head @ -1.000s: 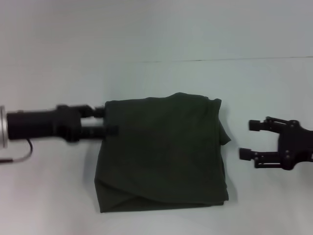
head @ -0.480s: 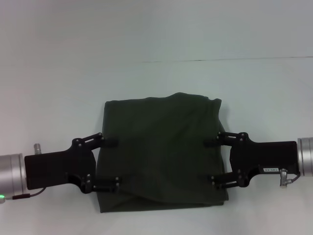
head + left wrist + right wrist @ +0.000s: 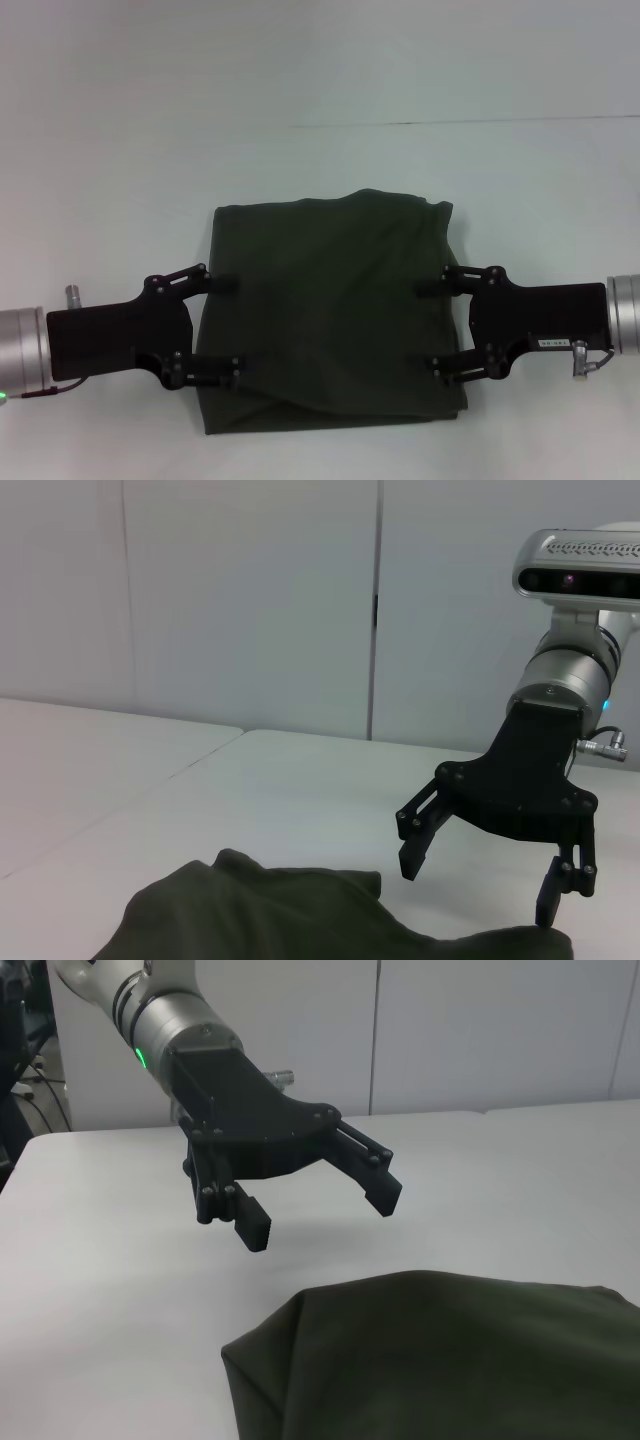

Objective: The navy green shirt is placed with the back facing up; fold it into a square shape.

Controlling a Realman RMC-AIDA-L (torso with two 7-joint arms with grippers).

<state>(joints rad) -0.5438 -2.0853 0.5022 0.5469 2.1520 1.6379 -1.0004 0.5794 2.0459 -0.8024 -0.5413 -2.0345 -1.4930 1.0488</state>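
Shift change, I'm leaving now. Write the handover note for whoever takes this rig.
Left claw: open, over the left edge of the navy green shirt, holding nothing.
Right claw: open, over the shirt's right edge, holding nothing.
Shirt: lies folded on the white table, a rough rectangle, plain side up.
Done: sleeves and sides appear folded in.
Left: near edge is creased and uneven, far right corner bulges; probably one more fold or tidy-up to make it square.
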